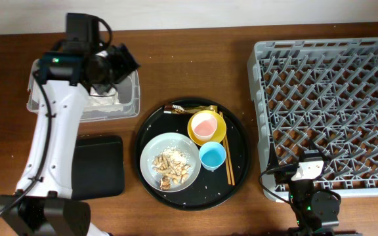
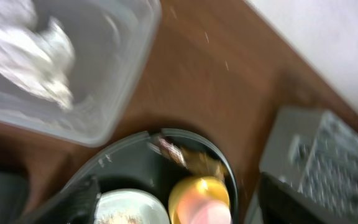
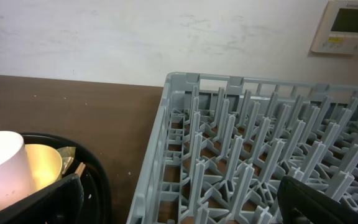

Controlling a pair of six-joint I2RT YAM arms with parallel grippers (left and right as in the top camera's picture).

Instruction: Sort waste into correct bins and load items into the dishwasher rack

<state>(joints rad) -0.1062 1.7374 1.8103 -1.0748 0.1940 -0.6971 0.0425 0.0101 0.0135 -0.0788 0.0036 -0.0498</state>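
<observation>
The left tool [image 1: 122, 64] hangs above the right end of the clear tub [image 1: 131, 105] at the back left of the counter [image 1: 189, 65]. In the left wrist view its fingers [image 2: 79, 202] stand apart with nothing between them. A crumpled white tissue [image 1: 101, 101] lies inside the tub. The shallow black rectangular tray [image 1: 98, 167] sits just in front of the tub.

The round black tray [image 1: 241, 177] is in the middle of the counter, between the bins and the dishwasher rack [image 1: 327, 85]. On it sits the grey bowl [image 1: 151, 147], holding beige-brown food scraps [image 1: 172, 169]. Behind and to the right of that bowl is the yellow bowl [image 1: 194, 134] with the pink cup [image 1: 205, 124] standing inside it. The light blue cup [image 1: 212, 156] stands just in front of the yellow bowl and beside the grey bowl. The chopsticks [image 1: 229, 160] lie along the tray's right side, next to the blue cup. A small brown scrap [image 1: 176, 109] rests near the tray's back rim.

The right tool [image 3: 179, 186] sits at the rack's front left edge. Its fingers [image 3: 42, 202] are spread wide and grip nothing.
</observation>
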